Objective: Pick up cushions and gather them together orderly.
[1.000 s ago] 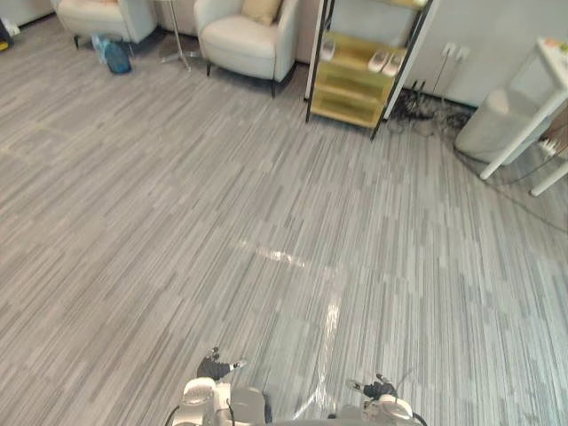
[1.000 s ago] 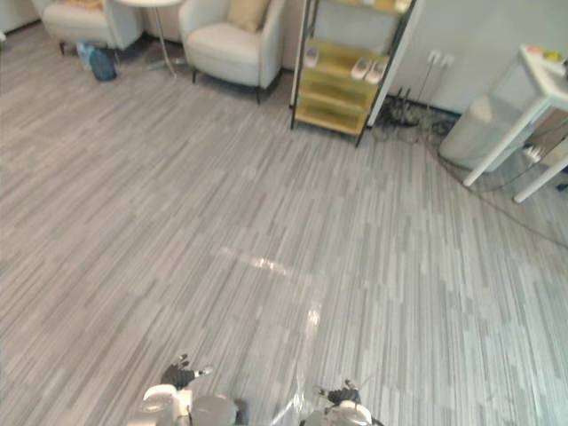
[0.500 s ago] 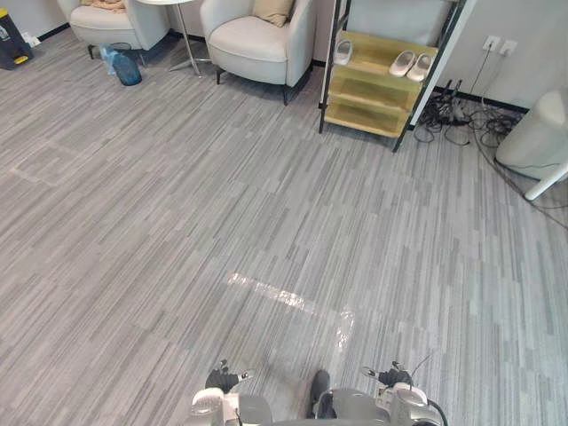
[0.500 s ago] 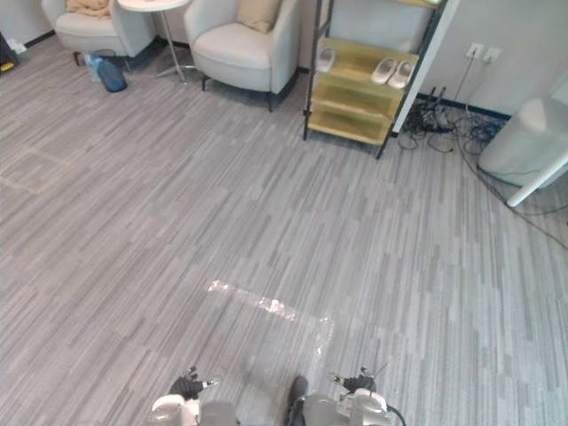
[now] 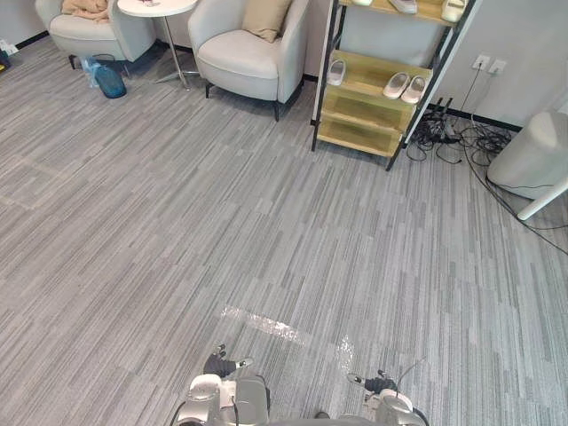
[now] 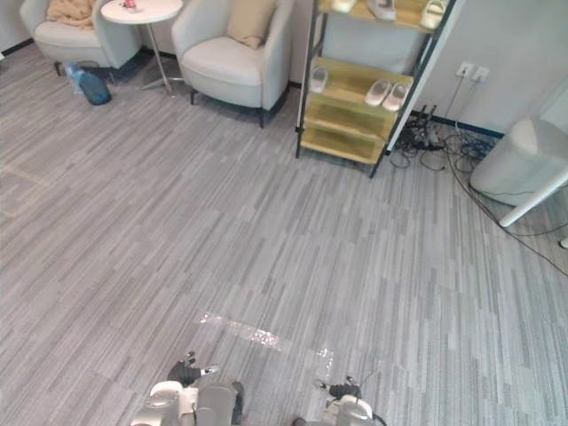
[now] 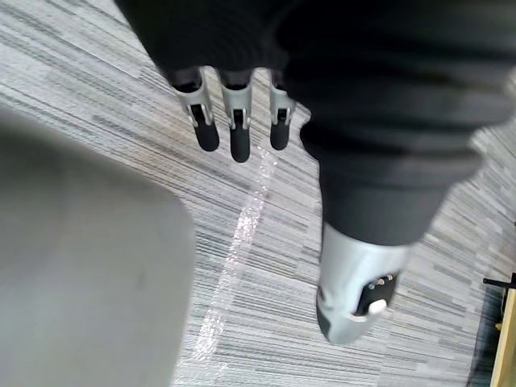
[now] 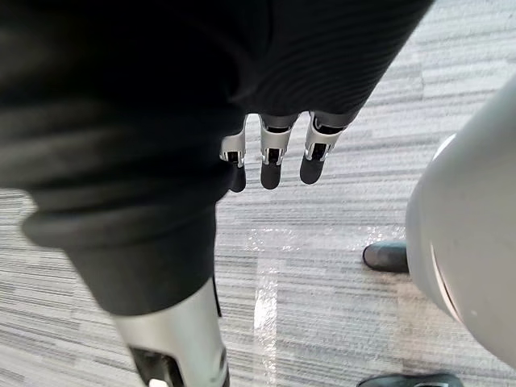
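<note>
The left hand and right hand are hanging low, fingers straight and apart, holding nothing. A tan cushion is leaning in a far armchair.

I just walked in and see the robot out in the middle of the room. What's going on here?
The robot is out on the open floor with nothing in either hand. Its left hand and right hand hang down with straight fingers. Across the room a tan cushion leans in the nearer armchair. A tan bundle, possibly another cushion, lies on the farther armchair by the round table. No cushion has been picked up yet.
</note>
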### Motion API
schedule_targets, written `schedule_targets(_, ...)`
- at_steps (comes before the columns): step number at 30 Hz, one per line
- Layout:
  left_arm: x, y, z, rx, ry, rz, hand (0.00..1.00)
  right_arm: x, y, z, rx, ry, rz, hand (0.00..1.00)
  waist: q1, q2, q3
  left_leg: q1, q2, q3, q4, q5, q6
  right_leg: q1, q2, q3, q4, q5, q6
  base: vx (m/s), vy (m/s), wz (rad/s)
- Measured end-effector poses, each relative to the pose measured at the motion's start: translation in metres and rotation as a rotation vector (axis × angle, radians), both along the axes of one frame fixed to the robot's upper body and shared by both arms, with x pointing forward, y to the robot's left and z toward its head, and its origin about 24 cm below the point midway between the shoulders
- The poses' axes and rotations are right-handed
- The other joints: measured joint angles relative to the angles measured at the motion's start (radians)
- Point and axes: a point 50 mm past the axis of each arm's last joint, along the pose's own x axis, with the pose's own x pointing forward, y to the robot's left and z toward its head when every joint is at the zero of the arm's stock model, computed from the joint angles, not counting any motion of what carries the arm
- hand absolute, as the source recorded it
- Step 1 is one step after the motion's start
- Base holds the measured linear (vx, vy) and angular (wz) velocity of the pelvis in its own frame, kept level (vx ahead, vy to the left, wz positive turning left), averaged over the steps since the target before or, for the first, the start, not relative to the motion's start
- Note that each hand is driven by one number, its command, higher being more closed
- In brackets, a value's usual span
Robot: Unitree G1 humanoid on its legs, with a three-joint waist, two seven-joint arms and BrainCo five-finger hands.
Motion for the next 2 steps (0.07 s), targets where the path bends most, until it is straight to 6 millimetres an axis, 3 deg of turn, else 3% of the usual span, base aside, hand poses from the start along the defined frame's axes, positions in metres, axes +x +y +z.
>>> schedule_targets(2,-0.0020,0.0015,-0.0010,0.003,0.009,0.001,0.00,-0.0040,-0.0028,-0.0009,-0.001,0.009,-0.021,0.00,0.000,-0.005,-0.010,0.003,-0.008,0.003,-0.021,0.006,0.009,-0.002,-0.006,0.007,-0.017,0.004,0.008,0.02,0.029,-0.08)
